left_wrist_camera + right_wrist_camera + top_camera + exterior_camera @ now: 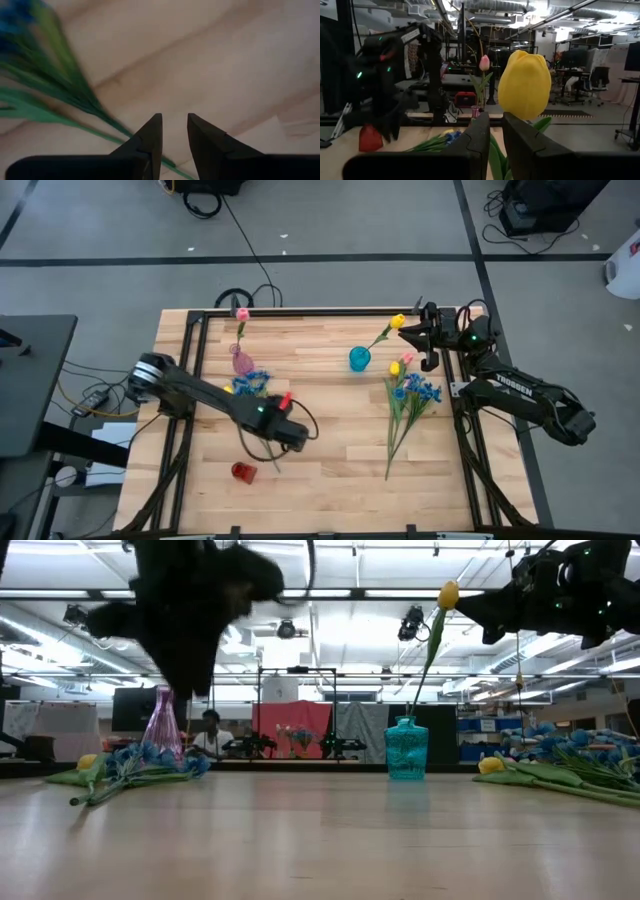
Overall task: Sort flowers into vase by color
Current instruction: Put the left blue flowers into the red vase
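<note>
A yellow tulip (397, 321) (449, 595) (525, 85) stands slanted, its stem running down into the teal vase (359, 358) (405, 748). My right gripper (418, 330) (496, 132) is slightly open just beside the bloom. A pink tulip (241, 313) (484, 62) stands in the pink vase (242, 362) (163, 730). Blue sprays (250, 383) (130, 765) with a yellow tulip lie beside that vase. My left gripper (285, 425) (175, 130) hovers above the table, slightly open and empty, with a green stem (75, 100) of a blue spray just beyond its fingertips. My right gripper is just short of the yellow tulip, with nothing between its two fingers. The fingers come about level from the table's right side, toward the stem. The bloom is high above the table, and the tilted stem's lower end sits in the teal vase.
A pile of blue sprays, yellow and pink tulips (410, 395) (570, 770) lies near the table's right edge. A red vase (243, 471) lies near the front left. Black frame rails (200, 380) run along the table's sides. Bare wood lies in the middle.
</note>
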